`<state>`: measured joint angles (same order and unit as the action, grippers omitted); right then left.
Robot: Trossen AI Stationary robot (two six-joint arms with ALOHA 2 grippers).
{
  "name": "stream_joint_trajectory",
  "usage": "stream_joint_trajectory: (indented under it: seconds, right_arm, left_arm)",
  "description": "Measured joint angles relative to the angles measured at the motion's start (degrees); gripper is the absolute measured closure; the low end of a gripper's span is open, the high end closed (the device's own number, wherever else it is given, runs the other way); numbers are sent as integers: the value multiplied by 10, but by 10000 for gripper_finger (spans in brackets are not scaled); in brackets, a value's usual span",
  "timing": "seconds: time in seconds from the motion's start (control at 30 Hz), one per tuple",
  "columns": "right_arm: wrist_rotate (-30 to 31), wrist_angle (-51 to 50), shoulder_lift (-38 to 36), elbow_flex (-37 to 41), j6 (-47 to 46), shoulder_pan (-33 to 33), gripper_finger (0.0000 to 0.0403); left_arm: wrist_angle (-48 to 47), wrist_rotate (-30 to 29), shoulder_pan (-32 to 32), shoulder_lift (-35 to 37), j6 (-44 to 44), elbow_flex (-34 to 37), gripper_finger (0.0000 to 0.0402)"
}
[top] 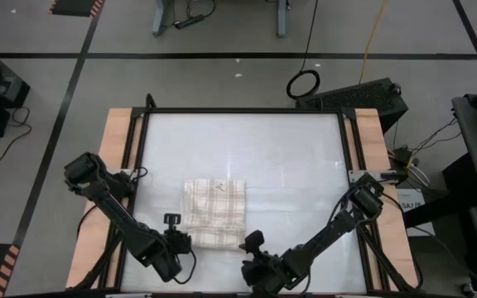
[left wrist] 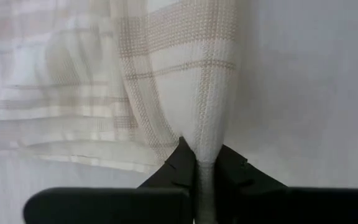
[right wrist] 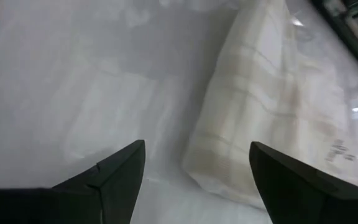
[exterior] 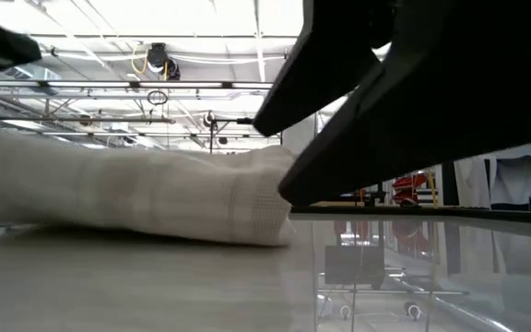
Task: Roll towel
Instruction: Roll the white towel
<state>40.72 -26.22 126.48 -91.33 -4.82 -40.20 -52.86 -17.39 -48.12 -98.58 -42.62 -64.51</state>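
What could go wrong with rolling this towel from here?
The left gripper pinches only a thin bit of the towel's near edge, so the cloth could slip out when pulled. With one corner held, the roll may start skewed. The right gripper hovers open beside the other near corner without gripping, so that side may lag or bunch.

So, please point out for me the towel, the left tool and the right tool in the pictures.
towel (top: 214, 212): high view, middle of the folded plaid cloth.
left tool (left wrist: 204, 167): left wrist view, between the fingertips, shut on the towel's edge.
right tool (right wrist: 197, 155): right wrist view, gap between the open fingertips, beside the towel.
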Motion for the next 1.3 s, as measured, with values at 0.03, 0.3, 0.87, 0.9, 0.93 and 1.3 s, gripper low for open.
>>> stream_joint_trajectory:
  seconds: [0.03,0.3,0.87,0.9,0.93,1.3]
  right_arm:
    - [15,2,0,5,8,-2,124]
    - [78,103,0,51,72,-7,124]
    - [94,294,-2,144,63,-10,82]
    - [95,295,-2,146,59,-8,83]
    - [93,296,-2,147,57,-5,86]
    - [15,295,-2,150,70,30,143]
  left_arm:
    - [1,0,0,9,2,-1,373]
    - [15,10,20,64,12,-1,373]
    - [27,53,43,65,-6,12,373]
    - [29,53,43,65,-11,16,373]
    - [30,53,42,65,-18,19,373]
    - [52,54,43,65,-24,25,373]
